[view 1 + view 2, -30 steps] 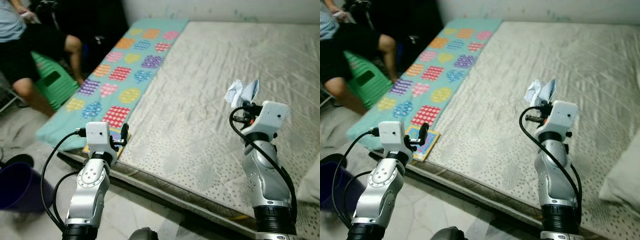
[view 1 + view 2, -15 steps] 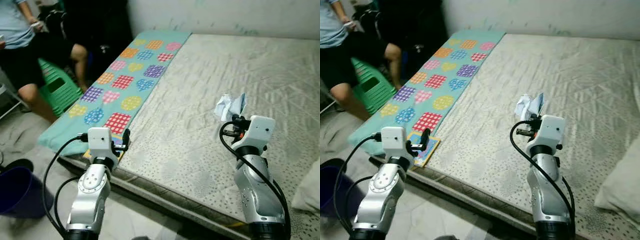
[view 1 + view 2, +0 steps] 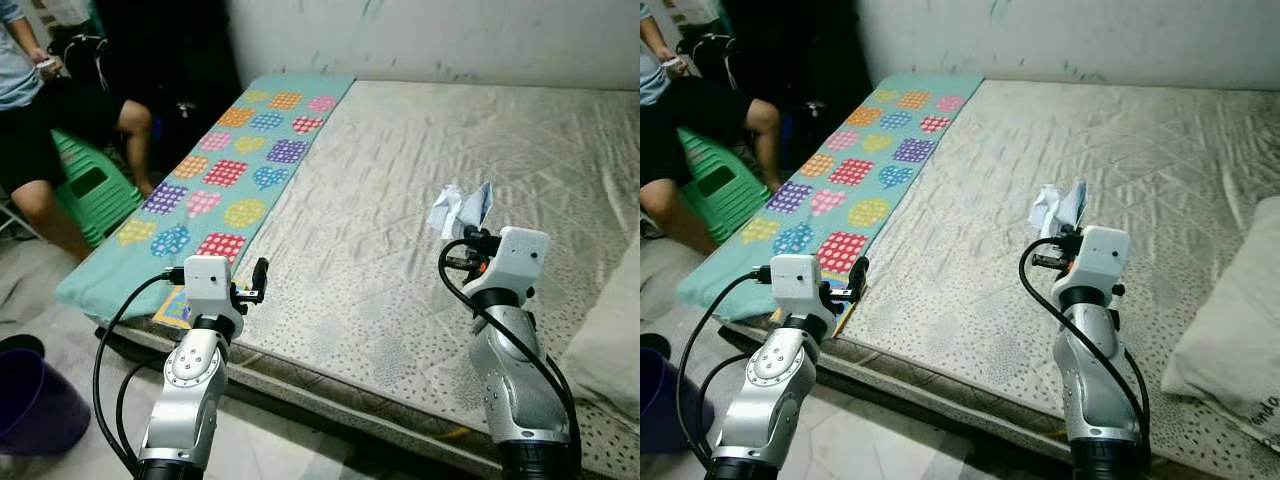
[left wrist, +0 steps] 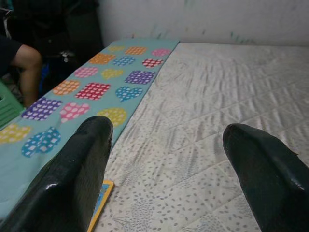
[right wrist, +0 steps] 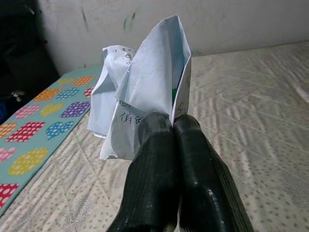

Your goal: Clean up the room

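Crumpled paper held over the bed
Right pincer (image 5: 170, 126) pinches crumpled paper (image 3: 460, 207) above mattress (image 3: 400, 180); left pincer (image 4: 164, 159) spread

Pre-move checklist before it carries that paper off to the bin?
1. Right pincer shut on the crumpled paper: ok.
2. Paper lifted above the mattress, not touching it: ok.
3. Left pincer open and holding nothing: ok.
4. Purple bin on the floor at the robot's left: ok, though partly cut off by the frame.
5. Way to the bin: not ok, a person sits on a green stool near that side.
6. Small colourful book at the mattress edge under the left arm, may be next: cannot tell.
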